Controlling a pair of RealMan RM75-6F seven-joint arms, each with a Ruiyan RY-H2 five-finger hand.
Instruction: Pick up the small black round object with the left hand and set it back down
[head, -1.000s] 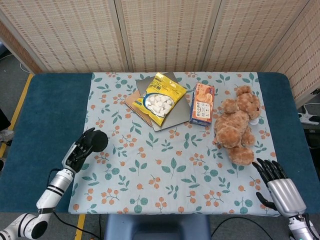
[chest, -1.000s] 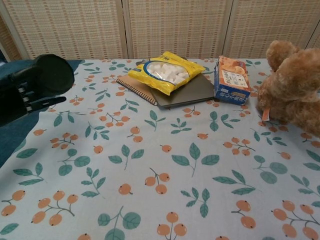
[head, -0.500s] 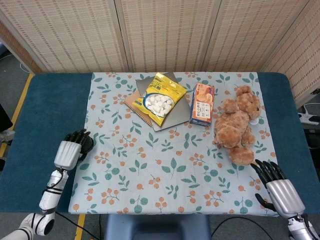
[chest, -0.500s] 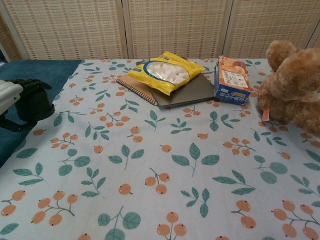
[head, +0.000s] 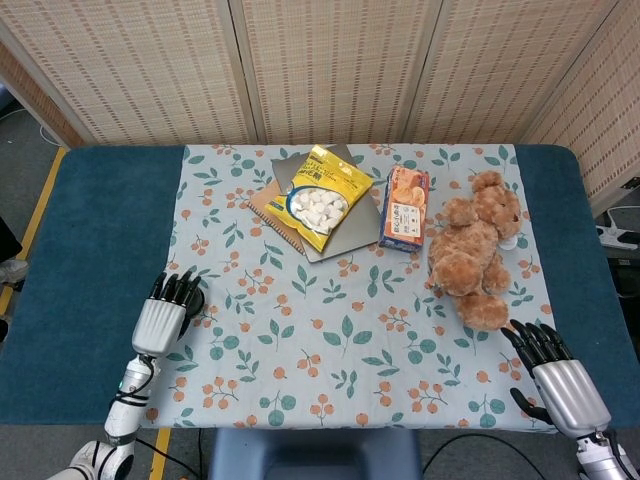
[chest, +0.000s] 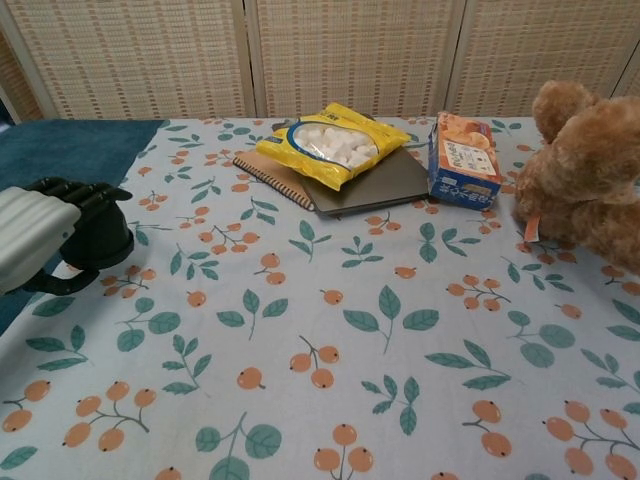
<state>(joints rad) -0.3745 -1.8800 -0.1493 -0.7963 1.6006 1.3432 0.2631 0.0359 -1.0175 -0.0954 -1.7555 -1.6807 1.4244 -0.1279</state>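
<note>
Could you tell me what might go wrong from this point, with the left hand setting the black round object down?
1. The left hand has its fingers around the black round object on the tablecloth near its left edge; opening unevenly might tip or roll the object off the cloth.
2. Withdrawing, the fingers might snag and drag it.
3. The head view mostly hides the object, so judging contact is harder.
</note>
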